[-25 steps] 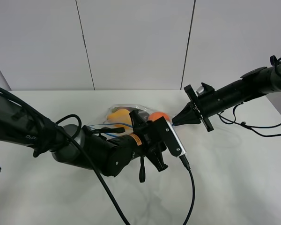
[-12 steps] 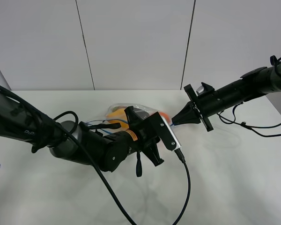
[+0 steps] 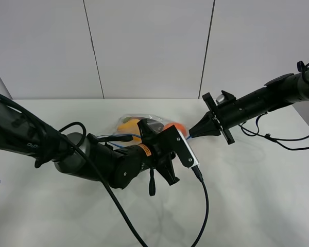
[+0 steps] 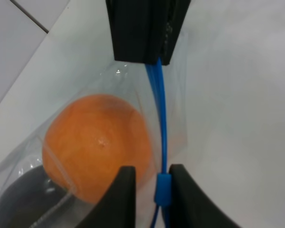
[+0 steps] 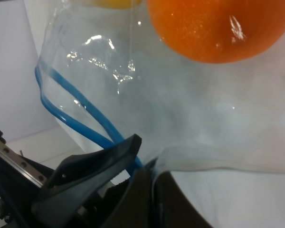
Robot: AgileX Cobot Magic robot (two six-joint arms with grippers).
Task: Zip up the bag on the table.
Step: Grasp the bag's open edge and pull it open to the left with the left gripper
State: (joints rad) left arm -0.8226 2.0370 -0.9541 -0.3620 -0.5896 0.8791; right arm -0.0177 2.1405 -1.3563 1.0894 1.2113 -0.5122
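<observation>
As the bag (image 5: 194,123) lay on the table (image 3: 257,190), its corner was pinched tight by the right gripper (image 5: 149,173) and its zip strip (image 4: 161,118) was clasped in the near-closed left gripper (image 4: 153,179). Zipping was judged in hand; a steady slide along the strip was called for.

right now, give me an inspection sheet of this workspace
surface: white matte table
job's things: clear bag lying on the table, holding an orange, a pear and a dark item; blue zip strip with slider
clutter: nothing seen
grippers: left gripper fingers straddle the slider, clamp unclear; right gripper shut on the bag's corner at the strip's end
cables: black cable loops over the table from the left arm; more cables trail under the right arm
surroundings: white panelled wall
</observation>
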